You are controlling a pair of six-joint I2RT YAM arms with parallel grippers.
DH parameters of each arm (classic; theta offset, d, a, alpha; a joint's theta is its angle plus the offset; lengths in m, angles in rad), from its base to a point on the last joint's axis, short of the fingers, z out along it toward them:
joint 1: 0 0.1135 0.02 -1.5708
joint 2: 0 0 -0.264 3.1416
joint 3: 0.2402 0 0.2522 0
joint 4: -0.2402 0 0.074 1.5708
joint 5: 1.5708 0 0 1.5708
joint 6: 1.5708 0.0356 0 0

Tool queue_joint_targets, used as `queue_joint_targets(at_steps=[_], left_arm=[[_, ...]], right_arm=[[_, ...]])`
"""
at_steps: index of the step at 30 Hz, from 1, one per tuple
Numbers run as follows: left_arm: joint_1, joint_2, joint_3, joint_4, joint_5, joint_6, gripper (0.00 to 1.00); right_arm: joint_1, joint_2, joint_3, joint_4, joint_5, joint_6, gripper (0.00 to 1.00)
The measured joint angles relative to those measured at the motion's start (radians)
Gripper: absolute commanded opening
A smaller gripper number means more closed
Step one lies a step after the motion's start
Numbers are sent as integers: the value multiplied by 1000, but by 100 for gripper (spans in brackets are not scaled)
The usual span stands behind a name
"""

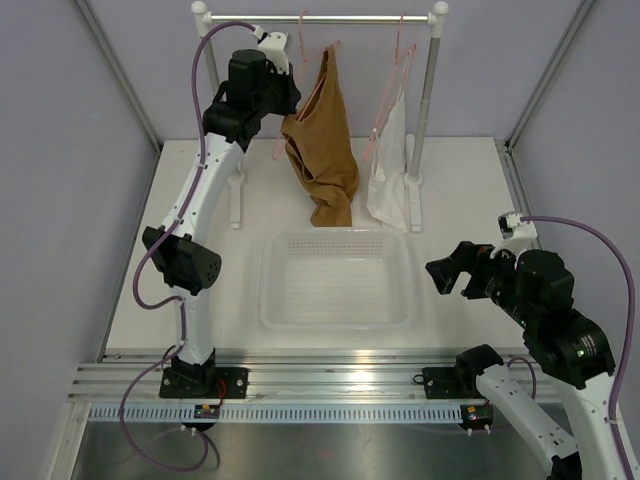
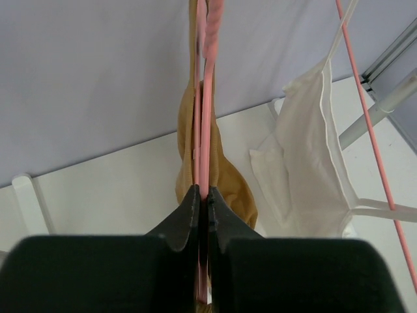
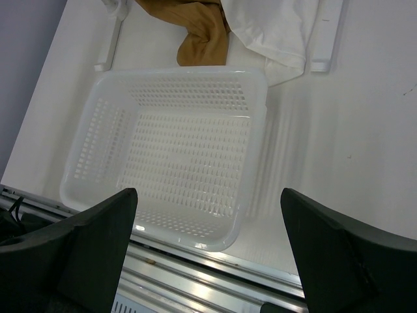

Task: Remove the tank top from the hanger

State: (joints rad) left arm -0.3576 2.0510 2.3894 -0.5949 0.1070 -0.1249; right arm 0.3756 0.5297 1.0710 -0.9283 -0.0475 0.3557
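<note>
Step in hand: securing the hanger so the top can be drawn off; nothing has come off yet, by my reading.
Left gripper (image 2: 202, 199): raised to the rail (image 1: 320, 18) at the table's (image 1: 470, 200) far edge, fingers pressed together on the pink wire of the hanger (image 2: 207, 98). I cannot tell whether a strap is caught in the pinch too.
Tank top (image 1: 322, 140): on the hanger, draped down from the rail's left half, its hem bunched on the table just behind the basket (image 1: 265, 280).
White garment (image 1: 390, 170): just to the right on its own hanger, not the one wanted.
Right gripper (image 3: 208, 195): fingers spread wide, holding nothing, hovering near the table's right edge beside the basket.
Next move calls for: probably the right arm reaching up to take the tan fabric and slip the straps off the wire while the left steadies it, keeping clear of the white garment.
</note>
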Motion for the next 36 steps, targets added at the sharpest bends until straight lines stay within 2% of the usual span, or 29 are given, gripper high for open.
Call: queue_joint_targets(at_steps=[11, 16, 23, 31, 36], left_arm=[[-3, -54, -2, -5, -64, -14, 0], [-3, -174, -25, -18, -105, -2, 0], [-3, -405, -151, -86, -156, 34, 0], [4, -568, -283, -242, -263, 48, 0], [6, -687, -363, -380, -338, 19, 0]], right_arm=[[0, 24, -11, 3, -2, 0, 100], [0, 30, -3, 2, -13, 0, 99], [0, 53, 57, 5, -40, 0, 99], [0, 77, 81, 61, -157, 11, 99], [2, 171, 81, 169, -304, 55, 93]])
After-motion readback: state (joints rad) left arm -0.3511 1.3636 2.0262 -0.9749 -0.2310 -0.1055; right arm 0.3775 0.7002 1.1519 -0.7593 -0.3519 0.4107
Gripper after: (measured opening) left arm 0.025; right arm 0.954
